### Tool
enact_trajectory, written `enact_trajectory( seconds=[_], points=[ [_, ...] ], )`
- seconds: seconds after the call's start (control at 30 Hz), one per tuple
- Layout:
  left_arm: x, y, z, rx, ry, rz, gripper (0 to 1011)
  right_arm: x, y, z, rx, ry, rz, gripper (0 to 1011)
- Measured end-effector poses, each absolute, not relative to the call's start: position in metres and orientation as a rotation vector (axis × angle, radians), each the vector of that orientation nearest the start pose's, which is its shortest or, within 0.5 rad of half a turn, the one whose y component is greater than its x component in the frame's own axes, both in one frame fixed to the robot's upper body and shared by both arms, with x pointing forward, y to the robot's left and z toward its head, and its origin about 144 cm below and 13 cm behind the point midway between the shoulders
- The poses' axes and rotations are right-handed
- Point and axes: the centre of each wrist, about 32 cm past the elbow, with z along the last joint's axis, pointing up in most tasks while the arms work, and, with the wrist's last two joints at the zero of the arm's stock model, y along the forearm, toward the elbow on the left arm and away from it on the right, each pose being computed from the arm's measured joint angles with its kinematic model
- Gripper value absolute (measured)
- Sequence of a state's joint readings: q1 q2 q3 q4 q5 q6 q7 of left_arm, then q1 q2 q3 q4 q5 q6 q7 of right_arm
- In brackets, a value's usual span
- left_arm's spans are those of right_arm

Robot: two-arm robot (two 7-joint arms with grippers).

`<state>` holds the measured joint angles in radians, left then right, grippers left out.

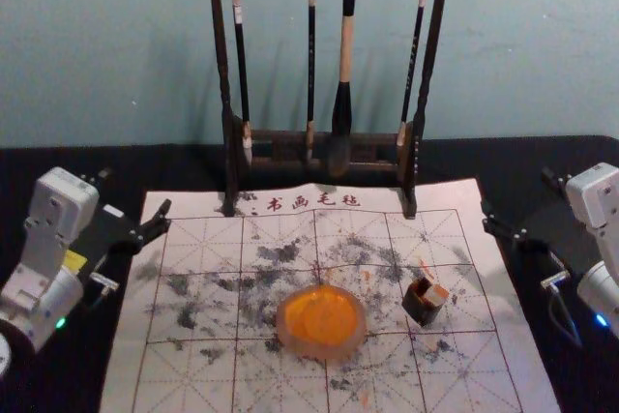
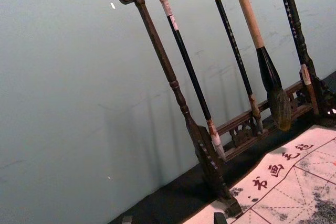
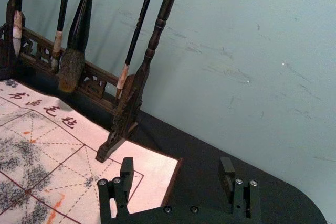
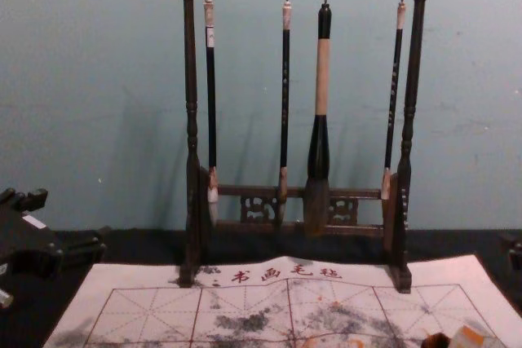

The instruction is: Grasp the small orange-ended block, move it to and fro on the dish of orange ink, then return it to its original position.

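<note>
The small block, its end pale and orange, sits at a dark holder-like piece on the mat, right of the round dish of orange ink. In the chest view the block shows at the bottom right. My left gripper is held off the mat's left edge, well away from dish and block, fingers apart and empty; its tips show low in the left wrist view, where the gripper is open. Beyond the mat's right edge, my right gripper is likewise open and empty, as the right wrist view of that gripper confirms.
A dark wooden rack with several hanging brushes stands across the mat's far edge. The ink-stained paper mat lies on a black table, with a wall behind.
</note>
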<state>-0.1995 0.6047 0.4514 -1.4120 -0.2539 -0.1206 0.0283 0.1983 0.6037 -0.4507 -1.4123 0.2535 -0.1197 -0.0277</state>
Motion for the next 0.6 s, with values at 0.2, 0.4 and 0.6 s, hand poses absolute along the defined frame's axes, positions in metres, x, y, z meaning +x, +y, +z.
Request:
enact_trajectory(
  seconds=[0.2,0.4,0.6],
  points=[
    [0.4886,0.3097,1.1398,0.304,-0.285,1.248,1001,0.4885,-0.3095,1.1395,-0.305,-0.284,-1.248,1000],
    [0.4886,0.3097,1.1398,0.304,-0.285,1.248,1001,0.4886,-0.3097,1.1397,-0.304,-0.285,-1.248,1000],
    [0.4886,0.3097,1.1397,0.305,-0.285,1.248,1001,0.4886,-0.3096,1.1398,-0.304,-0.285,-1.248,1000]
  ],
)
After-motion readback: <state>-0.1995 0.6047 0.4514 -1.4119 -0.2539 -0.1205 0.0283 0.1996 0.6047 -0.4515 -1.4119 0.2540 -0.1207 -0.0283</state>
